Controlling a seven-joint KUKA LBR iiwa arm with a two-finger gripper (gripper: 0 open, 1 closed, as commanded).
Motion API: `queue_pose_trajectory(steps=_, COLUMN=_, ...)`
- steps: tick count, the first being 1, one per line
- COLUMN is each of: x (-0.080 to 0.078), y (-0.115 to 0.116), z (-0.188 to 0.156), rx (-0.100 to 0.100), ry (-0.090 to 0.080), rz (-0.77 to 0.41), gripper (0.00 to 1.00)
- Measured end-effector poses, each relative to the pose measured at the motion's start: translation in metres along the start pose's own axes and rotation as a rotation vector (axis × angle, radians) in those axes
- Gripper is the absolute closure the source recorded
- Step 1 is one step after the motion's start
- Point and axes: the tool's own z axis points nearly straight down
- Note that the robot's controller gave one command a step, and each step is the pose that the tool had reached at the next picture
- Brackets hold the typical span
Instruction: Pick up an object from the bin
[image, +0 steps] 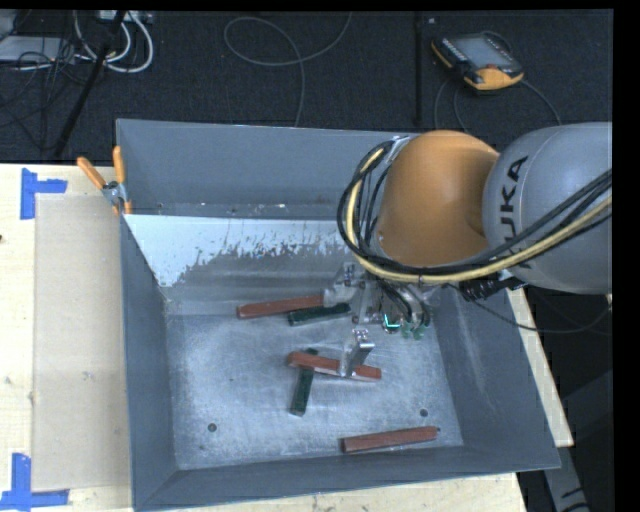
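Red-brown stick lies centrally — its right end beneath the tool.

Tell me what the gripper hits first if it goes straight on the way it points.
Probably the reddish-brown stick at the centre of the bin, directly under the gripper; depth is unclear.

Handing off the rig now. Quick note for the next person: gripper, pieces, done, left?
Gripper: low over mid-bin, at the right end of the central brown stick, which crosses a dark stick; grip state unclear.
Others: far brown stick and far dark stick by the back wall, near brown stick at the front.
Done: nothing lifted. Left: grasp, lift out.
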Motion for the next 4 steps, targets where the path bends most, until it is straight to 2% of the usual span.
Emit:
queue_pose_trajectory(steps=1, x=-0.001, y=0.000, z=-0.005, rx=-0.001, ry=-0.008, rz=0.001, gripper=0.00)
queue_pose_trajectory(steps=2, x=-0.013, y=0.009, z=0.111, rx=0.000, ry=-0.014, rz=-0.064, gripper=1.00)
queue_pose_trajectory(steps=3, x=-0.013, y=0.009, z=0.111, rx=0.000, ry=-0.015, rz=-0.063, gripper=1.00)
queue_pose_trajectory(steps=4, x=-0.011, y=0.002, z=-0.020, rx=0.000, ry=-0.011, rz=-0.101, gripper=1.00)
